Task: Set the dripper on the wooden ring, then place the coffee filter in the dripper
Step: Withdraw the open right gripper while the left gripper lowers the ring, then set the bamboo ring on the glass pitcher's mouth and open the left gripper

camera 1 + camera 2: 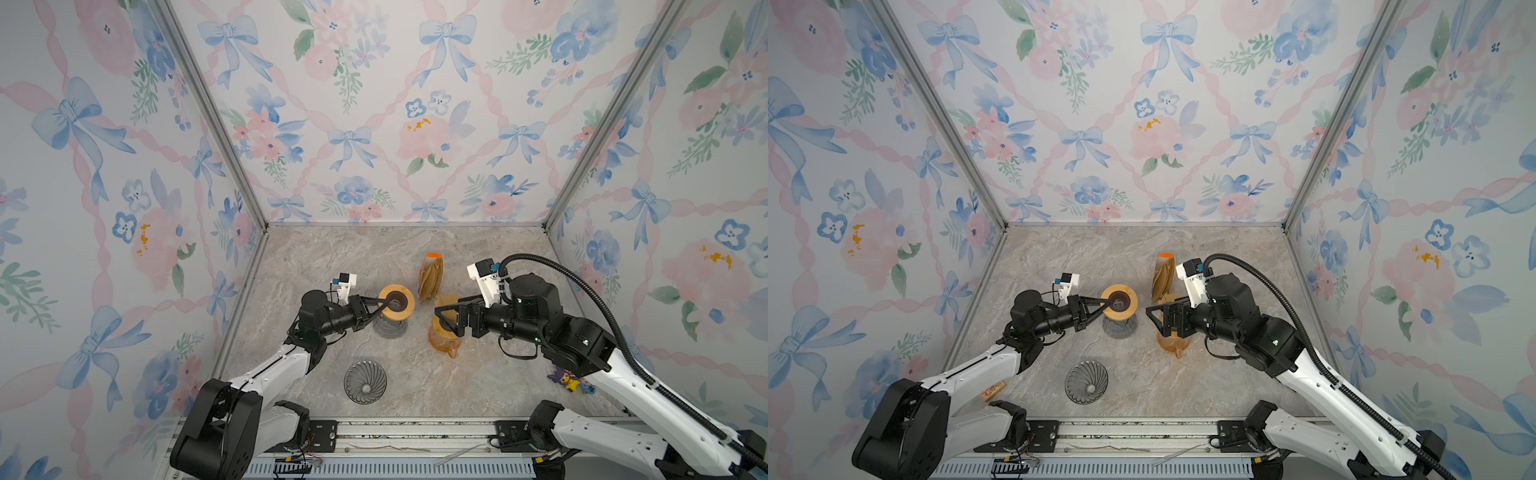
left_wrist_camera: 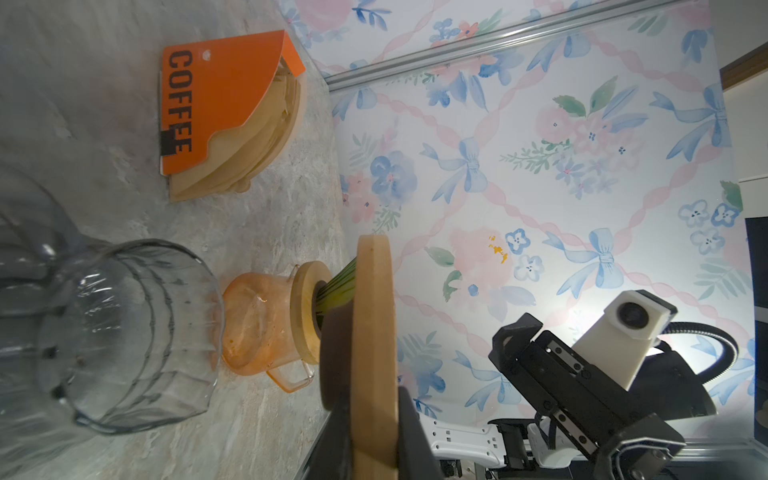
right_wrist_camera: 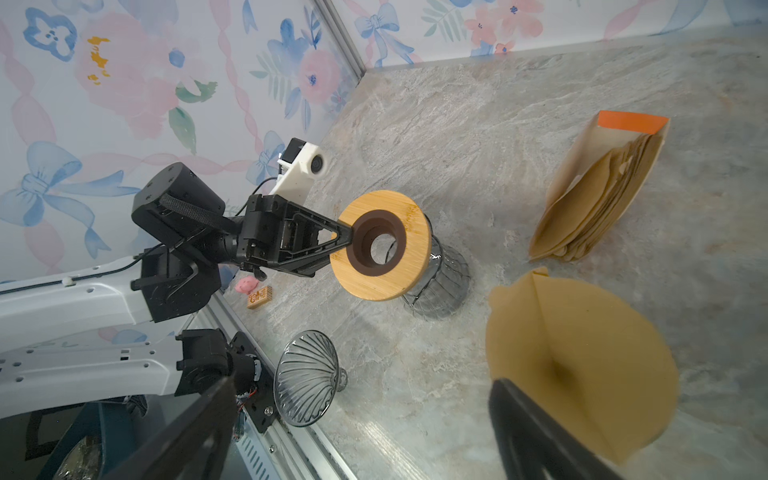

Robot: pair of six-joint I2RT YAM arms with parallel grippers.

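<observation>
Left gripper [image 1: 386,306]: jaws nearly closed, pinching the rim of a wooden ring [image 3: 380,245] that has a dark inner collar. You hold it above the clear glass carafe [image 3: 444,282], and the left wrist view shows a gap between the two. Sweeping from the left: one pink toy [image 3: 248,285] and one small wooden block [image 3: 259,296] sit by the left arm, their details unreadable. One ribbed glass dripper [image 1: 365,382] lies loose on the table [image 1: 415,257] near the front. One orange filter holder [image 2: 216,99] marked COFFEE stands at the back with a stack of tan filters packed too tightly to count. Then the orange carafe [image 1: 442,347], which makes two carafes. It carries a second ring [image 2: 305,311] and a greenish ribbed dripper [image 2: 336,286], so two rings and two drippers. One loose coffee filter [image 3: 582,365] sits opened as a cone over that carafe, right under the right gripper [image 1: 443,322], whose jaws stand spread wide with nothing between them. The filter hides what it rests in, so you cannot confirm how deep it sits. The right arm partly covers a small cluster of toy figures [image 1: 568,380].
</observation>
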